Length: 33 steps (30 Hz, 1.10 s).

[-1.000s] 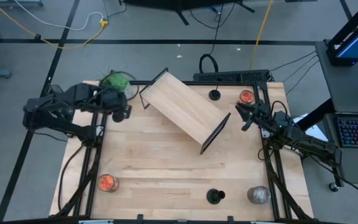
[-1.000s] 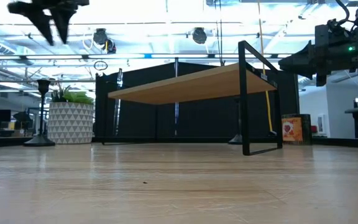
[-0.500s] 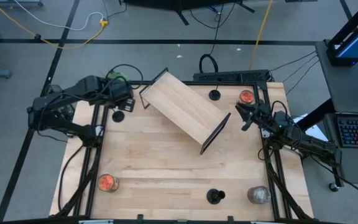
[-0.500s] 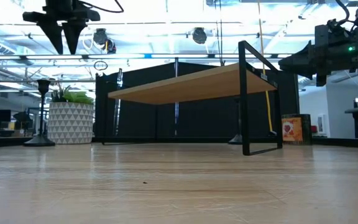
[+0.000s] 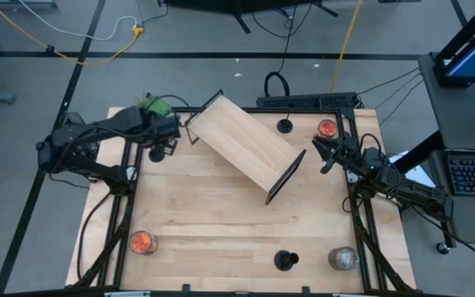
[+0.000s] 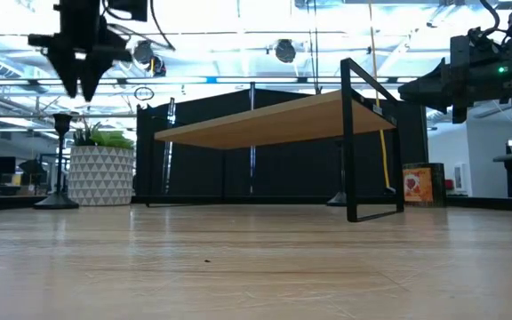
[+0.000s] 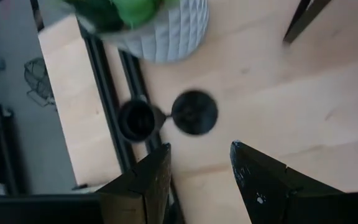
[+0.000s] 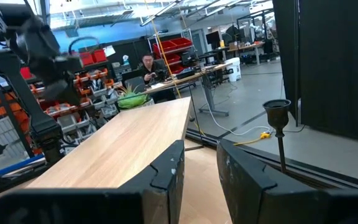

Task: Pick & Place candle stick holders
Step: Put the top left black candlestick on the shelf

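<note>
We are on a wooden table [image 5: 221, 223] whose biggest object is a small wooden shelf on black legs [image 5: 246, 148], set at an angle near the far edge. A potted plant in a white patterned pot [image 6: 101, 173] sits at the far left corner.

Our left gripper [image 7: 194, 171] hovers high above that corner, pointing down. Its fingers stand apart with nothing between them, and below them, slightly off to one side, is one of the candle stick holders [image 7: 166, 116], upright just beside the pot. Our right gripper [image 8: 197, 165] waits in the air at the far right edge, fingers parted and empty, looking toward the shelf. A second holder [image 5: 284, 125] stands behind the shelf, near an orange-topped jar [image 5: 326, 129]. A third holder [image 5: 284, 261] stands at the near edge, between another orange-topped jar [image 5: 142, 242] and a greyish jar [image 5: 344, 259].

We judge this the approach step of the first pick. Next we should centre the left fingers over the thin stem, descend without brushing the pot, and close just under the cup.
</note>
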{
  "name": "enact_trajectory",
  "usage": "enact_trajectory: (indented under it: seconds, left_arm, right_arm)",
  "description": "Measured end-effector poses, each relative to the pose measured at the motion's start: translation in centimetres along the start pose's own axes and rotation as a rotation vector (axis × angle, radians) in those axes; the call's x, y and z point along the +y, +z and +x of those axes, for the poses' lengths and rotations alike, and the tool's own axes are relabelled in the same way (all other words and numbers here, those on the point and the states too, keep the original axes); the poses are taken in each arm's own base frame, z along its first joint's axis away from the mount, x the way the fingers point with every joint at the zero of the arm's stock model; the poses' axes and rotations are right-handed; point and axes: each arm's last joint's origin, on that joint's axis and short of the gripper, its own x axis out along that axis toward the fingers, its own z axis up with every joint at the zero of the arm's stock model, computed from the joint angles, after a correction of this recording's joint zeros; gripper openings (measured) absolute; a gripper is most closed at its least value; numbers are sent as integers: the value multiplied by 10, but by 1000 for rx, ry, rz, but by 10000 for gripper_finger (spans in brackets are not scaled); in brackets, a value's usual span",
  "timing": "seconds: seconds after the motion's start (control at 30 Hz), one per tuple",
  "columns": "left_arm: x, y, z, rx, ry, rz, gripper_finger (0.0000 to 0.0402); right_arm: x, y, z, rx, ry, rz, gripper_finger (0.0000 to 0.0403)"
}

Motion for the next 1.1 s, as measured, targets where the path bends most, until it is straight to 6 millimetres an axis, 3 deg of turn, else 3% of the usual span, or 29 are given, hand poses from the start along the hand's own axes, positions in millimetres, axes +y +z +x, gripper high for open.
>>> enact_trajectory:
  seconds: [0.17,0.73,1.1]
  left_arm:
    - [2,-5,15,43,41,-23,177]
    - [18,7,20,30,87,-44,177]
    - [17,13,21,6,54,-26,177]
  right_arm:
    - [0,0,0,0,0,0,91]
    - [0,0,0,0,0,0,91]
    - [0,0,0,0,0,0,91]
